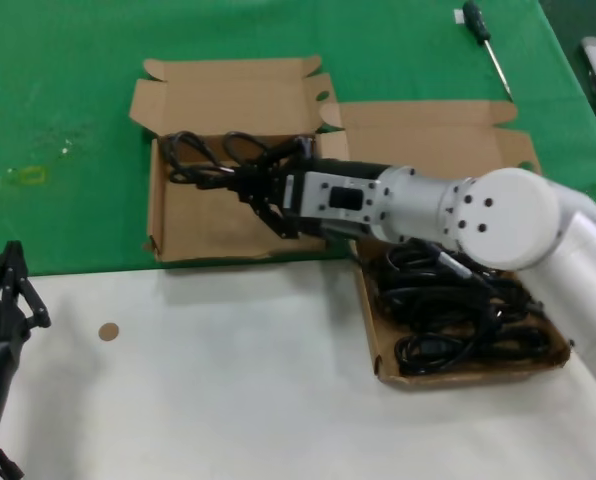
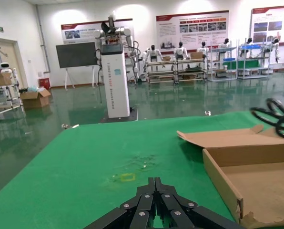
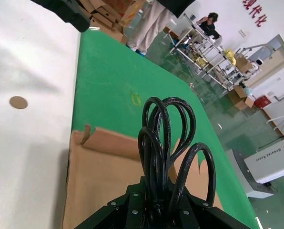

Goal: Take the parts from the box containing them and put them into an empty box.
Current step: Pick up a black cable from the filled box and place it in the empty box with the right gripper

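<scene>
**Cord bundle held over the narrow box**

The right pincer (image 1: 246,187) is clamped on a looped cord bundle (image 1: 213,158), hanging above the empty box (image 1: 193,225). Behind its arm, the box of cords (image 1: 378,330) holds more bundles (image 1: 458,310). A screwdriver (image 1: 483,40) lies well beyond. The left pincer (image 1: 8,285) waits apart, fingers together, over the worktop (image 1: 228,390).

The empty box (image 1: 203,215) lies at upper centre-left of the head view; the box containing the parts (image 1: 373,330) sits just to its right and lower, the cords (image 1: 458,315) inside it; the right gripper (image 1: 253,185) holds a cord bundle (image 1: 213,155) over the empty box; a screwdriver (image 1: 485,40) lies upper right (well apart); the left gripper (image 1: 8,290) hangs at lower left
</scene>
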Robot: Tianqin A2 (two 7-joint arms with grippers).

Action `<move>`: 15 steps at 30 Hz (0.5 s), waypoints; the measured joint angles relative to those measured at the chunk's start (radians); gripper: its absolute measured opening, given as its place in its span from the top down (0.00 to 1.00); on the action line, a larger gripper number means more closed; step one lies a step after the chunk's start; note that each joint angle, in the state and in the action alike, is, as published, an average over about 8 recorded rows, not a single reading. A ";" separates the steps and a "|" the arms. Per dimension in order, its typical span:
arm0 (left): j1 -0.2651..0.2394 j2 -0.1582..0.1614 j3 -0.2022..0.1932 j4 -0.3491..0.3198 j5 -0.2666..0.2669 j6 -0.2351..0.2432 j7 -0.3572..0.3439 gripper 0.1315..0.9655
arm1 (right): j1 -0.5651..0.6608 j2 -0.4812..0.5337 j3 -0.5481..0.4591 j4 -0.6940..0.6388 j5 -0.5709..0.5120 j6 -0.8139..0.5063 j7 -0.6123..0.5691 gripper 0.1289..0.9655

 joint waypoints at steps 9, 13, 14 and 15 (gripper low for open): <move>0.000 0.000 0.000 0.000 0.000 0.000 0.000 0.98 | 0.033 -0.087 -0.005 -0.156 0.027 0.060 -0.086 0.90; 0.000 0.000 0.000 0.000 0.000 0.000 0.000 0.98 | 0.056 -0.127 0.004 -0.241 0.063 0.089 -0.154 0.90; 0.000 0.000 0.000 0.000 0.000 0.000 0.000 0.98 | 0.063 -0.137 0.007 -0.263 0.073 0.096 -0.173 0.90; 0.000 0.000 0.000 0.000 0.000 0.000 0.000 0.98 | 0.069 -0.147 0.010 -0.285 0.083 0.103 -0.191 0.90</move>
